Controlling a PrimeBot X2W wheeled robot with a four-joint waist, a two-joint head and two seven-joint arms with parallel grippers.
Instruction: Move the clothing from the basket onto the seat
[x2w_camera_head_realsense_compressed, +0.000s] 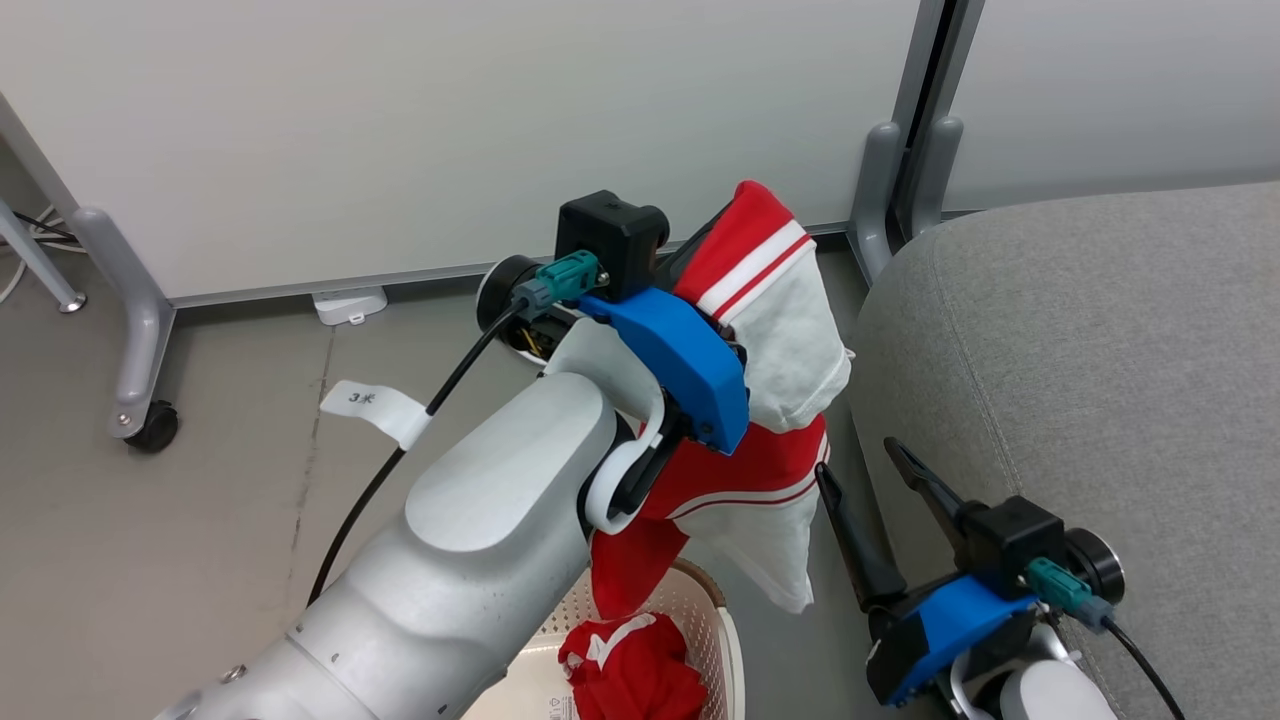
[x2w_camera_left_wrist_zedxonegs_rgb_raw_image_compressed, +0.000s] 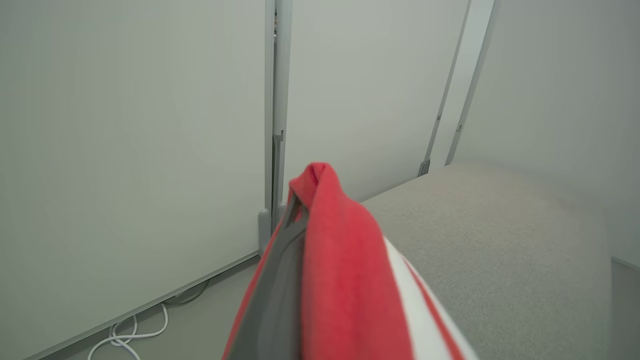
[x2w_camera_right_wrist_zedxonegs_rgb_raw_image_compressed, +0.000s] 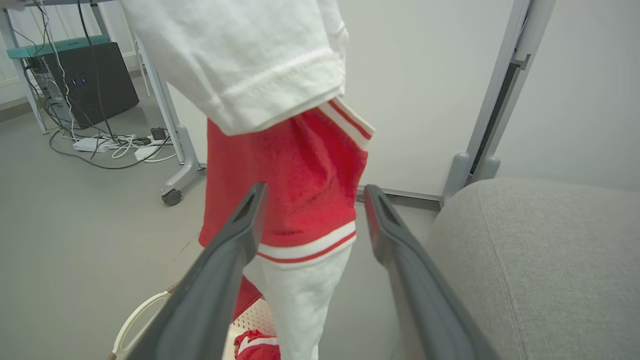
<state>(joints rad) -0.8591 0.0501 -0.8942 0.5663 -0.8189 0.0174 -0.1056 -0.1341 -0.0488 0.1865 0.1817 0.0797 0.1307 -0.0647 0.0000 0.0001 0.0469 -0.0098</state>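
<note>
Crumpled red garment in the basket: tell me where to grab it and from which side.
Pinch the raised white-striped fold atop the crumpled red fabric garment, coming straight down: the cream perforated plastic basket walls it in, so only its top is exposed.

Red striped garment hanging above cream basket, second garment crumpled inside; grey seat beside

The clothing is soft red cloth with smooth white panels, the seat matt grey woven fabric, the basket smooth perforated cream plastic, the forearm shell satin-smooth pale grey.
</note>
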